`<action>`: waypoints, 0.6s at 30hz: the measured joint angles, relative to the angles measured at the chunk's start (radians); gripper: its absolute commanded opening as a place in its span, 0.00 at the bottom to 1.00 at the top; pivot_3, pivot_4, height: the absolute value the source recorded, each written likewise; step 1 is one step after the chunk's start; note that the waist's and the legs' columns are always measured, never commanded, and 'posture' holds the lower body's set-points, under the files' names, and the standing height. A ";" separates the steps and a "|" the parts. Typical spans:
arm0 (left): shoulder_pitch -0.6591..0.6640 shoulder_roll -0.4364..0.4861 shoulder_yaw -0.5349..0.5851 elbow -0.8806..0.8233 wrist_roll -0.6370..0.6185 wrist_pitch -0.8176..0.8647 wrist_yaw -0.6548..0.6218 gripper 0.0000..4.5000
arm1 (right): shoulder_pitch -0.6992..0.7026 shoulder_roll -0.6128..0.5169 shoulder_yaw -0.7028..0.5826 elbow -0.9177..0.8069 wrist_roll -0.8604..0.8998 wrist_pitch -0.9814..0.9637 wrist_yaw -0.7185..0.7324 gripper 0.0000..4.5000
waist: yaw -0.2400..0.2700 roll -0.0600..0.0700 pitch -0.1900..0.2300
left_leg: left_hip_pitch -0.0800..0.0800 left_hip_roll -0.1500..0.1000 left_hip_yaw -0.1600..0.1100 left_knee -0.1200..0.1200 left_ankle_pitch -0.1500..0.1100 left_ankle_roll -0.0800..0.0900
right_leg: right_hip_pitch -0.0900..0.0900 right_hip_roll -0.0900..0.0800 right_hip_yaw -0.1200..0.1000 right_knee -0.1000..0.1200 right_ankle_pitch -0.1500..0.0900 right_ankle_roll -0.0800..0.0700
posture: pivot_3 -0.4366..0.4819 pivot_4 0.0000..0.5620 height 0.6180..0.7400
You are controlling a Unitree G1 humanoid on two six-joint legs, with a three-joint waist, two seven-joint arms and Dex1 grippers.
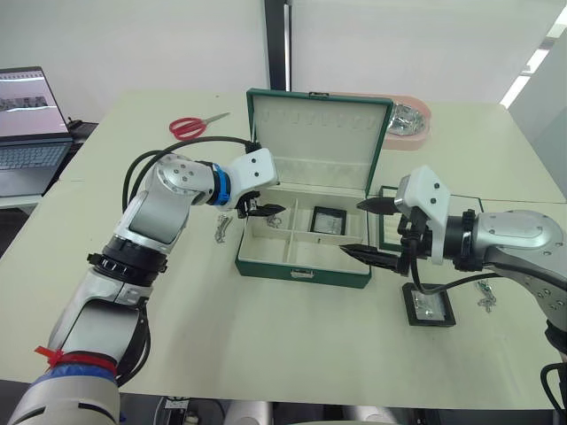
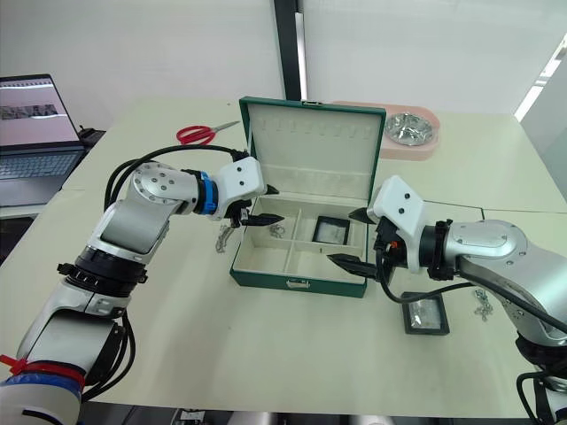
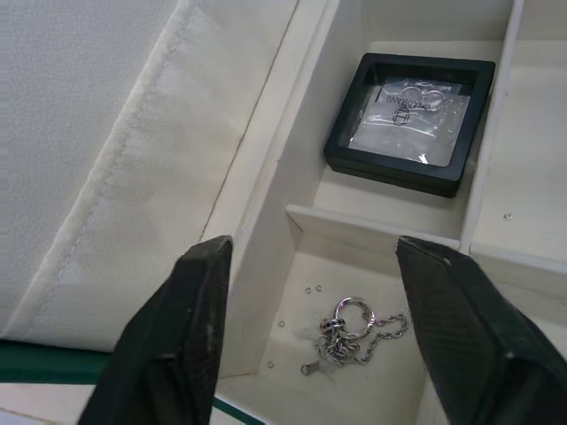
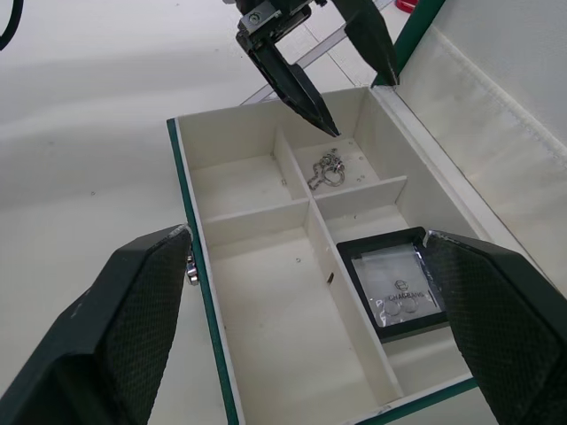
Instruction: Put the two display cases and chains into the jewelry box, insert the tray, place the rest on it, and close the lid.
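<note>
Green rectangular jewelry box (image 1: 304,270) holds 1 black-framed square display case (image 1: 329,220) already. The 2nd black-framed case (image 1: 429,306) lies on the table just below your right gripper (image 1: 370,230), jaws wide and empty. Left gripper (image 1: 263,205), open too, sits far across.

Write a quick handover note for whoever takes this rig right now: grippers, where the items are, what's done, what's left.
Left gripper: open, empty, over the jewelry box back-left compartment.
Right gripper: open, empty, at the box's right side.
Done: one display case and one chain lie in the box.
Left: second display case on the table by the right arm, one chain left of the box, another chain far right. Then tray, the remaining items, close the lid.
</note>
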 measured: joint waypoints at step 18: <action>0.198 0.052 0.511 -0.259 -0.389 0.267 0.086 0.99 | 0.302 -0.063 -0.385 -0.011 -0.057 -0.139 0.072 1.00 | 0.002 0.000 0.000 | -0.001 0.000 -0.001 0.001 0.000 0.000 | 0.000 0.000 -0.001 0.000 0.000 0.000 | 0.48 0.27 1.00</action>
